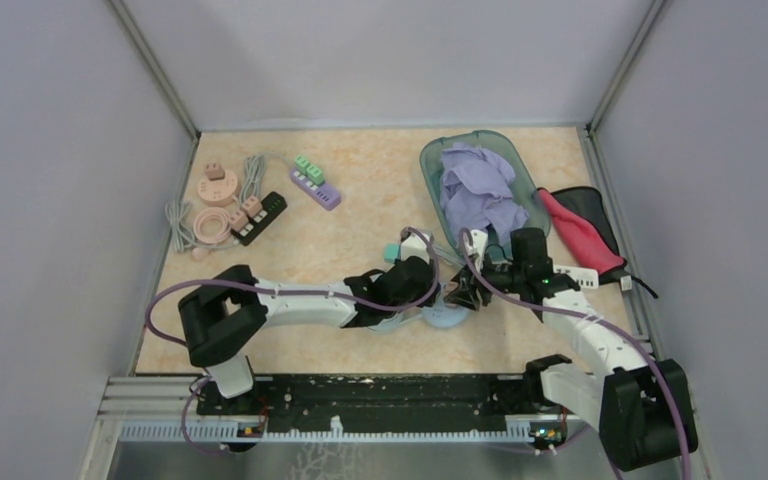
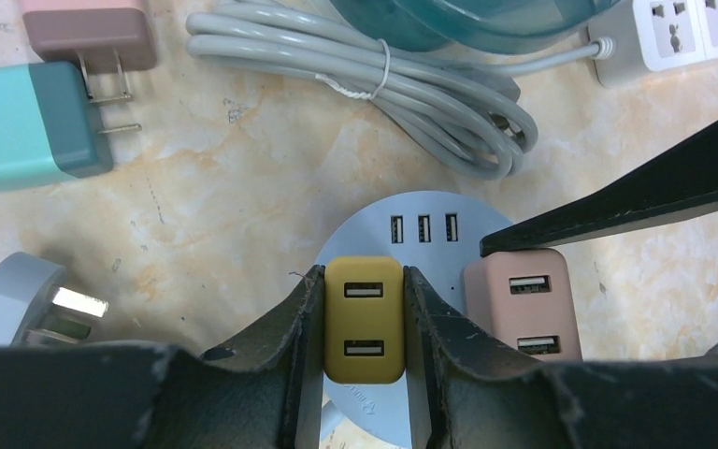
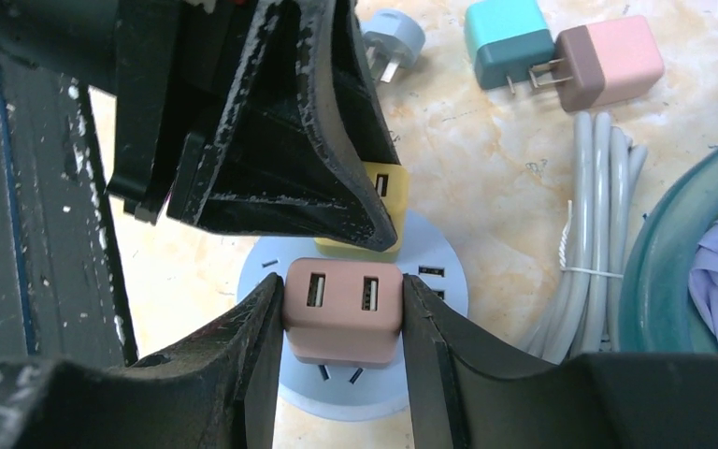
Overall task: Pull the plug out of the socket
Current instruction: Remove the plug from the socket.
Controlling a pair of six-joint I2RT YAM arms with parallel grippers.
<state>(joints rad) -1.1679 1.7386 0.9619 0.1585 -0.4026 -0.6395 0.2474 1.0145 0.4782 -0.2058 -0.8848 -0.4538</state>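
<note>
Both arms meet over the round pale-blue plastic socket hub (image 1: 447, 318), which lies on the marbled tabletop (image 1: 360, 240) at 6 o'clock from the teal plastic basin (image 1: 426, 165) in my top view. The left gripper (image 2: 363, 281) is closed down to the width of the mustard-yellow block plug with 2 USB ports (image 2: 364, 323), 1 finger flat on each side face. That plug is seated in the hub. Just beside it at 3 o'clock, the dusty-pink block plug with 2 USB ports (image 3: 343, 313) is pinched the same way by the right gripper (image 3: 341, 285), and it too looks fully seated. Neither pair of jaws shows any spare gap. In the left wrist view, a teal 2-tone plug (image 2: 23, 126) lies loose at 10 o'clock from the hub and a bundled grey cable (image 2: 383, 89) at 12 o'clock.

I judge the step in hand to be the pull itself. I would draw 1 plug at a time, straight out along its prongs with no sideways rocking, since the 2 plugs stand close and the fingers crowd each other. The hub looks light and may rise with the plug. So I would use the other gripper as an anchor, pressing down on its own plug, and watch for the fingers sliding on the smooth plastic faces.
</note>
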